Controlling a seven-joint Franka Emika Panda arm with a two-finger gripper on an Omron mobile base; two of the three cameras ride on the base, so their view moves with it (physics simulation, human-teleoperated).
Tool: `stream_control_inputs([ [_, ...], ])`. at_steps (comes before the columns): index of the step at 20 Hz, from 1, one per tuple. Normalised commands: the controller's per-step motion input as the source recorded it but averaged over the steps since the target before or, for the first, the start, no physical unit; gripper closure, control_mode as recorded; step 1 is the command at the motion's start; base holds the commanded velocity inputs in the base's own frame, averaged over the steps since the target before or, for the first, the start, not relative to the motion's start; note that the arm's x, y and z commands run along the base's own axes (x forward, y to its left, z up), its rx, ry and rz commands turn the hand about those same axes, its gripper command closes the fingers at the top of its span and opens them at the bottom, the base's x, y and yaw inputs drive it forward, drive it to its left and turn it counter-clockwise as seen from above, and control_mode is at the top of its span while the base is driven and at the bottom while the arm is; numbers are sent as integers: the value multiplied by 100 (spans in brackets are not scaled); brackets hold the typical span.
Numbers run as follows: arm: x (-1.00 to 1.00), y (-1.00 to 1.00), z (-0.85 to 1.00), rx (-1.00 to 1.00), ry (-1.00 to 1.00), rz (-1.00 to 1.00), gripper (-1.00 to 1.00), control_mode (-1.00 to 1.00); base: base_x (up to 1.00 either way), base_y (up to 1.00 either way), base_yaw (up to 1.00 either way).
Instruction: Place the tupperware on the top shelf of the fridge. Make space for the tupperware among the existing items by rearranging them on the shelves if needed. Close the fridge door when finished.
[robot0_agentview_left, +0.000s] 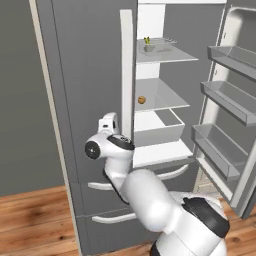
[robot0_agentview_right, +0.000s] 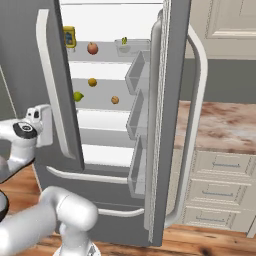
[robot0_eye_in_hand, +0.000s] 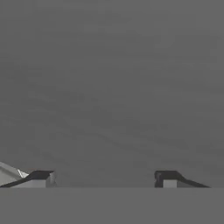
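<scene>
The gripper (robot0_eye_in_hand: 105, 178), fingers spread apart and holding nothing, faces the closed left door of the fridge (robot0_agentview_left: 90, 75), likely pulled clear of the shelves. Further right, a tan-brown item (robot0_agentview_left: 142, 100) lies near the front left edge of a middle shelf. The tupperware (robot0_agentview_left: 149, 48) sits on the top shelf (robot0_agentview_left: 175, 56) toward its right side, so closing the open right door (robot0_agentview_left: 235, 100) seems the step left.

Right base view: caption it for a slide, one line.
Fridge door open, tupperware on the top shelf beside a red-orange fruit; gripper near the closed door.
</scene>
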Motion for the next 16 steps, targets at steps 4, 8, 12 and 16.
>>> stream_control_inputs([
  [4, 79, 1, 98, 3, 30, 36, -100, -100, 0, 0, 0],
  [8, 95, 21, 77, 0, 27, 32, -100, -100, 0, 0, 0],
  [12, 79, 38, 63, 0, 14, 29, -100, -100, 0, 0, 0],
  [16, 14, 88, 69, -2, 3, 17, -100, -100, 0, 0, 0],
])
